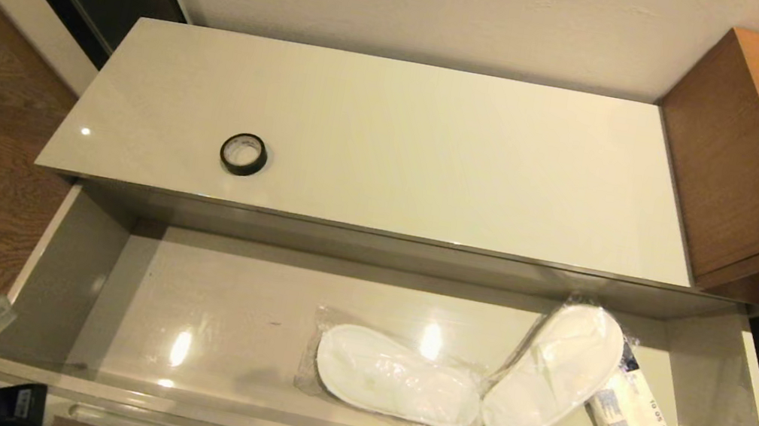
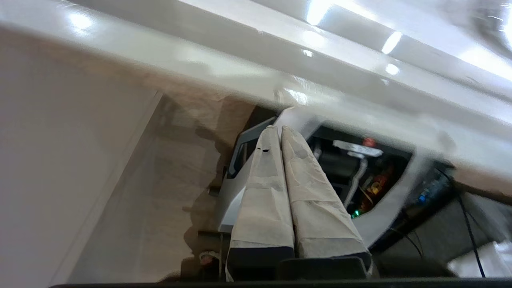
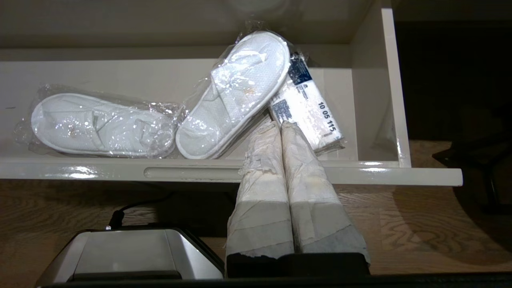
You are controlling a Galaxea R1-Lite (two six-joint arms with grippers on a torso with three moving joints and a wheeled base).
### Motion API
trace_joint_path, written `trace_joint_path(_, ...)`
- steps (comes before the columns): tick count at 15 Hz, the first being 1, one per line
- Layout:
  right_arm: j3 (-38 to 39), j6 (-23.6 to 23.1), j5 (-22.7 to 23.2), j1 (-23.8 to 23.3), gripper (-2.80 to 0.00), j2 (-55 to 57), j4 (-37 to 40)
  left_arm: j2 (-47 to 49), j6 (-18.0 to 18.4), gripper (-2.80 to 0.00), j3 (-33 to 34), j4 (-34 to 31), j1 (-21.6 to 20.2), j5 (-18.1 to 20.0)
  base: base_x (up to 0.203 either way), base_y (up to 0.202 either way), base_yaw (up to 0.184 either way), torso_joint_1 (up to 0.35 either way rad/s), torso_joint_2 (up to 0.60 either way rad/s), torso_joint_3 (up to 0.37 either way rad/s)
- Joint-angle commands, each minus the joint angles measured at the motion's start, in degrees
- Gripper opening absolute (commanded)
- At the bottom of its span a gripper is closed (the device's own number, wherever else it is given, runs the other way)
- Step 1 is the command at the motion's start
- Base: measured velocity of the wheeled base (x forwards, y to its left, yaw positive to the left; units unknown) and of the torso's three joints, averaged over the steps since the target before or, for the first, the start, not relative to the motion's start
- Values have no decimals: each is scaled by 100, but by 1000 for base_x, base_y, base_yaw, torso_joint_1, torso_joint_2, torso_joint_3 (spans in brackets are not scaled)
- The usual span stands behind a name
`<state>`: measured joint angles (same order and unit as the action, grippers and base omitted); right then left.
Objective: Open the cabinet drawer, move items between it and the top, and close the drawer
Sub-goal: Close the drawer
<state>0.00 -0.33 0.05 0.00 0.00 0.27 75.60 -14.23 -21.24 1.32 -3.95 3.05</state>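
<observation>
Drawer: the cabinet drawer (image 1: 71, 286) is pulled fully out across the lower half of the head view, its front rail running along the bottom edge, so everything inside lies within reach from above.
Slippers: the white slippers (image 1: 556, 374) in clear plastic lie on the drawer floor, lower right of centre; one lies flat, the other sits beside it and leans over the packet, the look of things dropped in loosely.
Packet: a white packet with blue print (image 1: 632, 421) sits partly under the tilted slipper, near the drawer's right wall.
Tape: the black tape roll (image 1: 243, 154) rests flat on the top (image 1: 436, 146), left of centre and near its front edge, well apart from the slippers.
Left gripper: the left gripper (image 2: 280, 132) has its wrapped fingertips pressed together on nothing; the arm shows at the lower left corner of the head view, low beside the drawer front.
Right gripper: the right gripper (image 3: 279, 127) is likewise closed and empty; its wrist view looks over the front rail toward the slippers.
Stage: judging by the layout, the swap appears done, with closing the drawer left.
</observation>
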Motion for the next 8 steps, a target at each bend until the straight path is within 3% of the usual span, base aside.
trace_joint_path(1,9,-2,4,0,-280,9,0,927,-215,-280,117,480,322,-228,0,0,0,0,0,0)
trace_joint_path(5,9,-2,4,0,-280,9,0,1343,-312,-280,124,473,395,-235,0,0,0,0,0,0)
trace_joint_path(8,9,-2,4,0,-280,9,0,1545,-579,-280,-46,561,395,-277,0,0,0,0,0,0)
